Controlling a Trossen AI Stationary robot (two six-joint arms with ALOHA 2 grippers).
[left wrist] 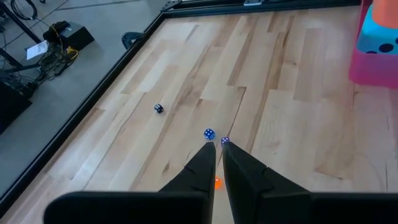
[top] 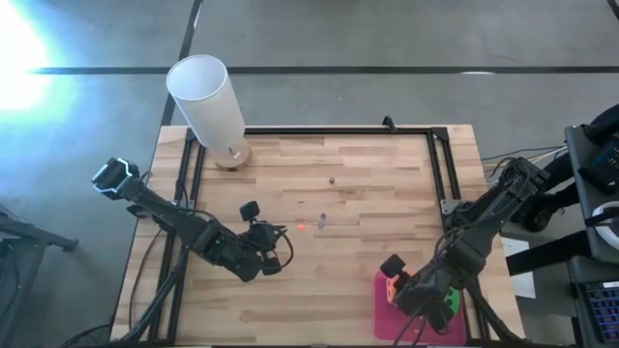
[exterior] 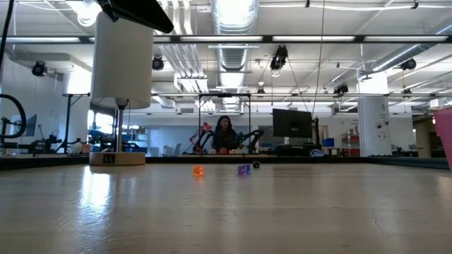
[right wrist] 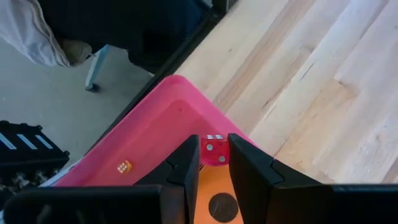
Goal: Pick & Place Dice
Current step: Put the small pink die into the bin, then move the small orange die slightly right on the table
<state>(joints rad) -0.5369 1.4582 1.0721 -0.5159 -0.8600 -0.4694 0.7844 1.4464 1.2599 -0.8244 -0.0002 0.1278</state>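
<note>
My right gripper (right wrist: 209, 163) is clamped on a small red translucent die (right wrist: 212, 152) over the pink plastic tray (right wrist: 158, 124). Left gripper (left wrist: 217, 163) is shut, empty, near 4 tiny dice (left wrist: 209, 134) mid-table. Risk: the die bounces out on release.

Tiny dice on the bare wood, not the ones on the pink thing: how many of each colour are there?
dark die: 1
blue die: 1
purple die: 1
orange die: 1
Total: 4
</note>
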